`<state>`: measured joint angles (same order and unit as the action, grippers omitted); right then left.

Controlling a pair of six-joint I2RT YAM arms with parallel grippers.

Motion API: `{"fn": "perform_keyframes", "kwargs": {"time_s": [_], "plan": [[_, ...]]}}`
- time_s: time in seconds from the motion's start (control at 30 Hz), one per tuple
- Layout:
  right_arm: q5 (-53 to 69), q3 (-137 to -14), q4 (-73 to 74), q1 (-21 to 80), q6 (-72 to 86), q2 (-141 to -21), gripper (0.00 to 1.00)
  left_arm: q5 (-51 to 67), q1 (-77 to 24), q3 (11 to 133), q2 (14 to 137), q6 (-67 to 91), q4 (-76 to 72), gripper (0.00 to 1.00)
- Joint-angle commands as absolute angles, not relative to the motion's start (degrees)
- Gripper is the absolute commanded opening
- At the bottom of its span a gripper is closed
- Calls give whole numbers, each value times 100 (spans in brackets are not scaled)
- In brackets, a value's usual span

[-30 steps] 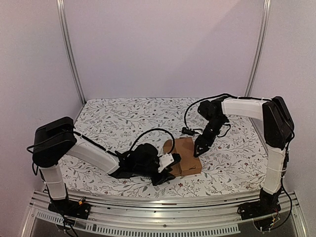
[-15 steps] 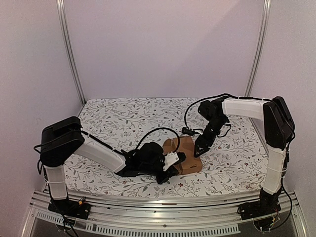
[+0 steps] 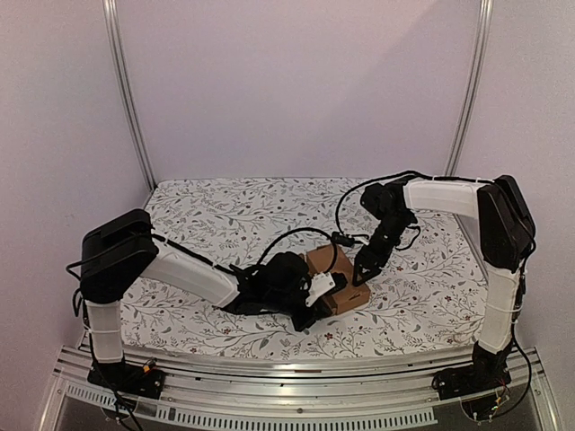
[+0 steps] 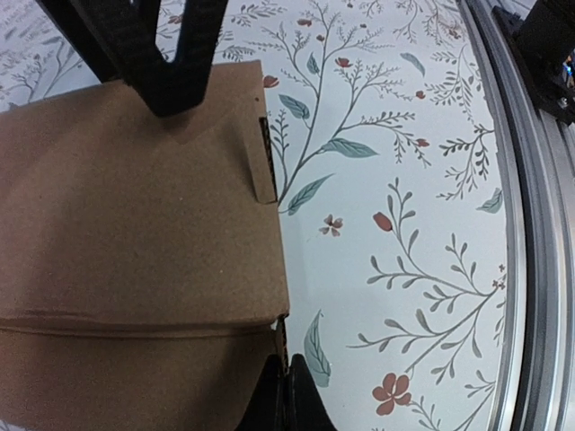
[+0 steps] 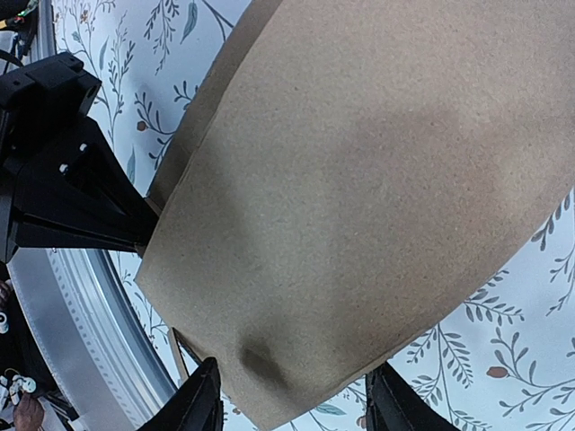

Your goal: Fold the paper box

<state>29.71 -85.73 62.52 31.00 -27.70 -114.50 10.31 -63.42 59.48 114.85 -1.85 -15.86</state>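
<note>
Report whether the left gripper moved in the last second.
Yes. The left gripper shifted right, away from the left post, up to the paper box.

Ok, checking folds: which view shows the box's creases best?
Left wrist: the box shows its crease and side tab sharply. Top has it small, partly covered; right wrist shows only a blank curved panel.

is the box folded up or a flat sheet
Folded up: the box stands as a raised block with top and side faces. Whether its front flap is tucked, cannot tell.
</note>
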Motion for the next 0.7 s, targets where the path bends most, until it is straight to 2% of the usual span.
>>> {"fn": "perform_keyframes", "kwargs": {"time_s": [0.0, 0.27, 0.47, 0.67], "plan": [[3131, -8517, 6259, 3140, -2745, -11596, 52, 911, -6289, 6202, 11566, -91, -1389, 0], [3006, -8517, 6246, 3146, -2674, -11801, 51, 399, -6284, 6597, 11619, 169, -739, 0], [2910, -8534, 6266, 3146, -2663, -11932, 51, 90, -6284, 6304, 11487, 238, -905, 0], [3058, -8552, 6262, 3192, -2629, -11919, 51, 18, -6302, 6524, 11524, 229, -776, 0]]}}
